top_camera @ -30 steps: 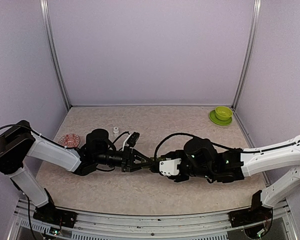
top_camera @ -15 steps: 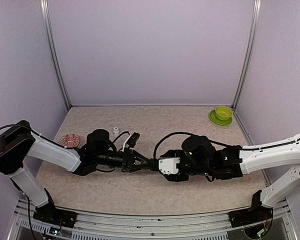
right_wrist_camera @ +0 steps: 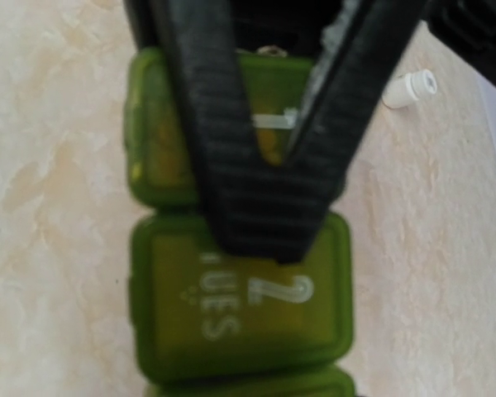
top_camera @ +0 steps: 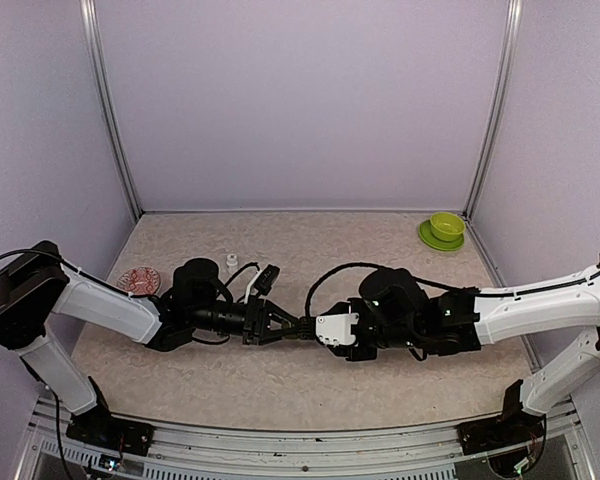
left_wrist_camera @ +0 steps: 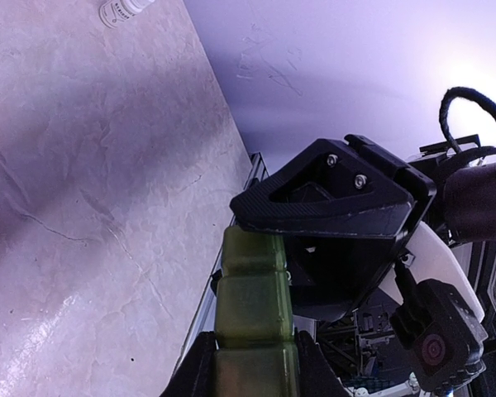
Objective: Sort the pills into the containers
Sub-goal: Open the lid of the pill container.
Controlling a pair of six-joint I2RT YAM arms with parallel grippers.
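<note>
The containers (left_wrist_camera: 252,318) are a dark green strip of joined lidded compartments, held level above the table. My left gripper (left_wrist_camera: 252,357) is shut on one end of it. From the right wrist, the lids marked 1 and 2 TUES (right_wrist_camera: 240,302) are closed, and a black left finger (right_wrist_camera: 260,194) lies across lid 1. My right gripper (top_camera: 312,328) meets the strip's far end; one of its fingers (left_wrist_camera: 335,194) covers that end. Its jaws are hidden. I can make out no pills.
A small white bottle (top_camera: 232,261) lies on the table behind the left arm, and a pink dish (top_camera: 138,279) sits at the far left. At the back right stands a lime-green bowl on its saucer (top_camera: 443,230). Purple walls enclose the table.
The right arm has barely moved, its gripper still at the free end of the strip. The left arm and the strip have stayed put.
</note>
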